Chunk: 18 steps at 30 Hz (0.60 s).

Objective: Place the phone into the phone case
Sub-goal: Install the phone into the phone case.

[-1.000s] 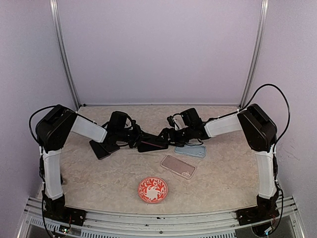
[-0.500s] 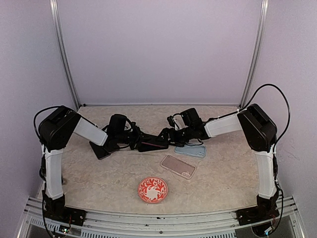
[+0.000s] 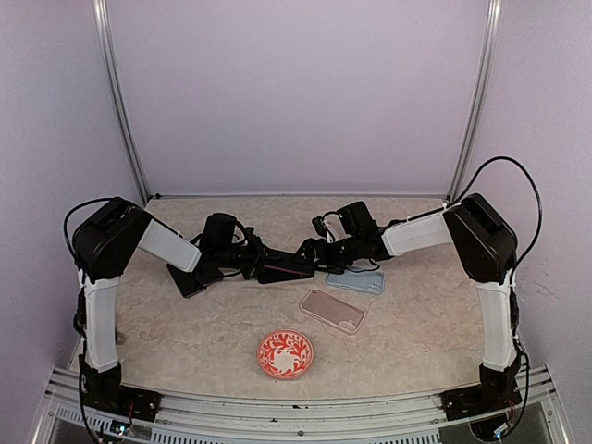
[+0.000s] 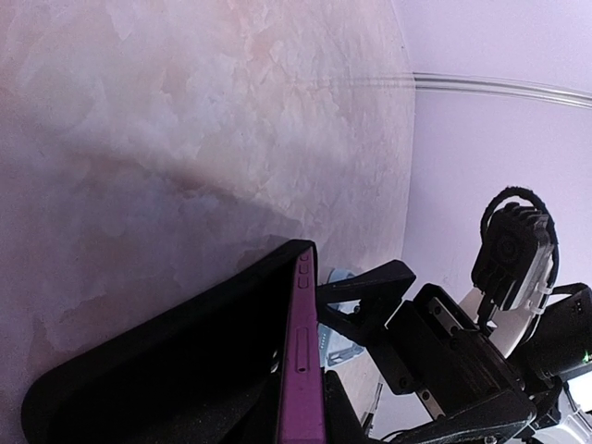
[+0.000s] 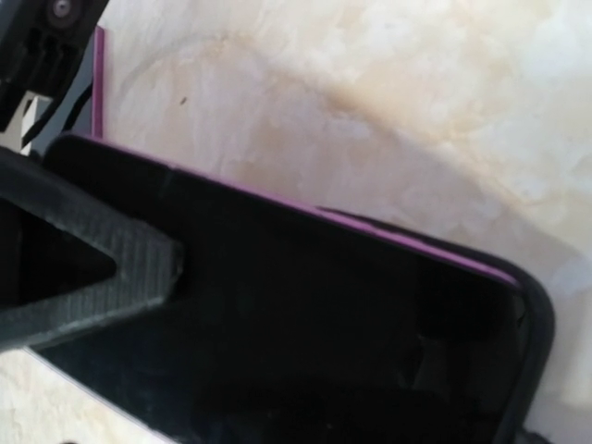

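While the left gripper (image 3: 262, 269) pinches the phone (image 3: 285, 271) at the centre of the surface (image 3: 185, 324), the right gripper (image 3: 310, 259) stands spread around it. Left wrist: its purple edge meets the black phone case (image 4: 176, 361); seating looks underway. Right wrist: a corner looks unseated, so press there next.

Phone (image 4: 301, 370) magenta-edged; case (image 4: 166, 370) black; plate (image 3: 285, 353) red, white floral; table (image 3: 416, 324) beige marbled.

both arms fold inward, nearly meeting; left end effector (image 3: 262, 266) clamped shut, right end effector (image 3: 310, 254) spread wide
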{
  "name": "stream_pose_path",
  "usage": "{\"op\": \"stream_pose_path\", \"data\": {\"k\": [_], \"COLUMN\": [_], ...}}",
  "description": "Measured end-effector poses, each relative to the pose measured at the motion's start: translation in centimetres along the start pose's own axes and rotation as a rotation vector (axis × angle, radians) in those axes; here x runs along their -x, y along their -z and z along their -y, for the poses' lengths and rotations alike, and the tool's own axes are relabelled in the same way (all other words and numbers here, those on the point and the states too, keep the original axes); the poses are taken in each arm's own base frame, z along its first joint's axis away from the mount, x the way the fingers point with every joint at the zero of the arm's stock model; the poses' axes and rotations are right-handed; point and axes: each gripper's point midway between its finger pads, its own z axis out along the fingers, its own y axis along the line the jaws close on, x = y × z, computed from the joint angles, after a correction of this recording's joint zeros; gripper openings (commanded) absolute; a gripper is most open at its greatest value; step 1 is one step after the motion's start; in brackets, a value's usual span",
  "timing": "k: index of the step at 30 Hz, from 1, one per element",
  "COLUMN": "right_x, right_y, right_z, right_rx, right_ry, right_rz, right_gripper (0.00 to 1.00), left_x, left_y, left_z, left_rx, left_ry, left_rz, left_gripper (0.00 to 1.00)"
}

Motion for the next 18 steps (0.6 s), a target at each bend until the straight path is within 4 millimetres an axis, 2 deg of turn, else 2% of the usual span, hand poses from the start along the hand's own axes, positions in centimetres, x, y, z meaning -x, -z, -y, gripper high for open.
{"op": "stream_pose_path", "data": {"k": [8, 18], "right_x": [0.3, 2.5], "right_y": [0.5, 2.8], "right_z": [-0.6, -2.1], "right_rx": [0.029, 0.071], "right_ry": [0.001, 0.027], "right_rz": [-0.004, 0.040], "right_gripper": [1.00, 1.00], "left_x": [-0.2, -0.8], "left_y": [0.5, 1.3], "left_z": [-0.1, -0.4], "left_rx": [-0.011, -0.063], "left_ry": [-0.031, -0.051], "left_rz": [0.012, 0.013], "left_gripper": [0.00, 0.00]}}
